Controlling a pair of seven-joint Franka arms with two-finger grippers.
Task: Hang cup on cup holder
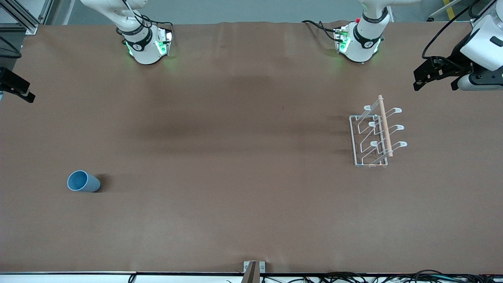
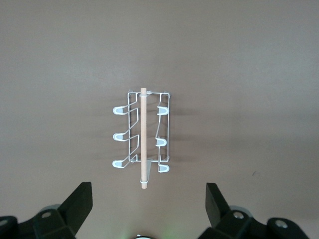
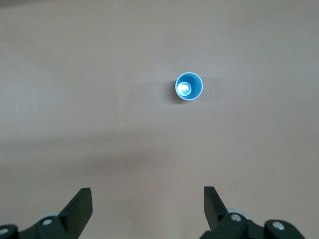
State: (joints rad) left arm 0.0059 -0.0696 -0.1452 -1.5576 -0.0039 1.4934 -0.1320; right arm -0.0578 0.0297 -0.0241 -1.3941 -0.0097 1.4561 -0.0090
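The cup (image 1: 83,181) is a small light blue tumbler standing upright, mouth up, on the brown table toward the right arm's end; it also shows in the right wrist view (image 3: 189,86). The cup holder (image 1: 375,133) is a white wire rack with looped prongs and a wooden rod, toward the left arm's end; it also shows in the left wrist view (image 2: 143,137). My left gripper (image 1: 436,80) (image 2: 148,204) is open and empty, high over the table's end beside the rack. My right gripper (image 1: 15,88) (image 3: 147,206) is open and empty, high over the other end, apart from the cup.
The two arm bases (image 1: 145,43) (image 1: 359,39) stand along the table's edge farthest from the front camera. A small metal bracket (image 1: 253,269) and cables sit at the edge nearest the camera. Bare brown table (image 1: 235,157) lies between cup and rack.
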